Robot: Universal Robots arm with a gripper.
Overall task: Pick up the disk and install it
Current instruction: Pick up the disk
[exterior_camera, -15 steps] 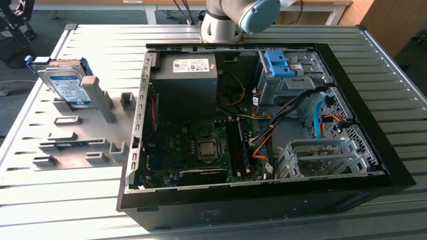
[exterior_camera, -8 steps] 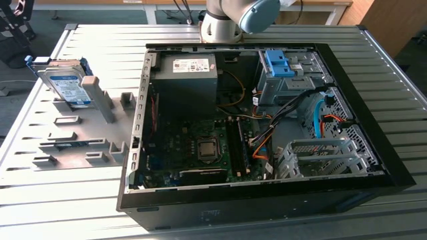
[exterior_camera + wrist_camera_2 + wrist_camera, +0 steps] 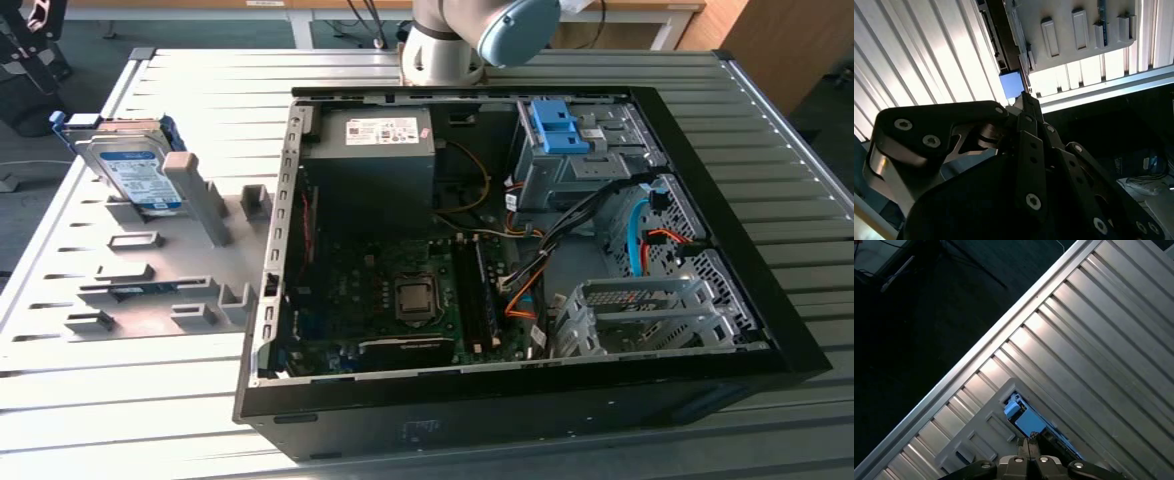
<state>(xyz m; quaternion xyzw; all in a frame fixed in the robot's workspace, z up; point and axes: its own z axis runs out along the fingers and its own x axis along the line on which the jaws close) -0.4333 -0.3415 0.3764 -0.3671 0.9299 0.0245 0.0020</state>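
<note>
The disk [image 3: 134, 170] stands on edge in a grey slotted rack [image 3: 174, 270] on the table, at the exterior view's left, beside the open computer case [image 3: 534, 400]. It is silver-grey with a white-and-blue label and a blue bracket. Both wrist views look along my gripper [image 3: 1026, 444] [image 3: 1025, 96] at the rack [image 3: 979, 435] beyond it. The disk's blue bracket [image 3: 1026, 422] [image 3: 1013, 84] shows just past the fingertips. The fingertips meet with nothing between them, close to the disk.
The case lies open with its motherboard showing. Inside are a grey power supply box [image 3: 380, 150], a blue latch [image 3: 558, 128] on a bay and a metal drive cage [image 3: 641, 315]. My arm [image 3: 454, 40] rises behind the case. The ribbed table edge [image 3: 979, 355] is near the rack.
</note>
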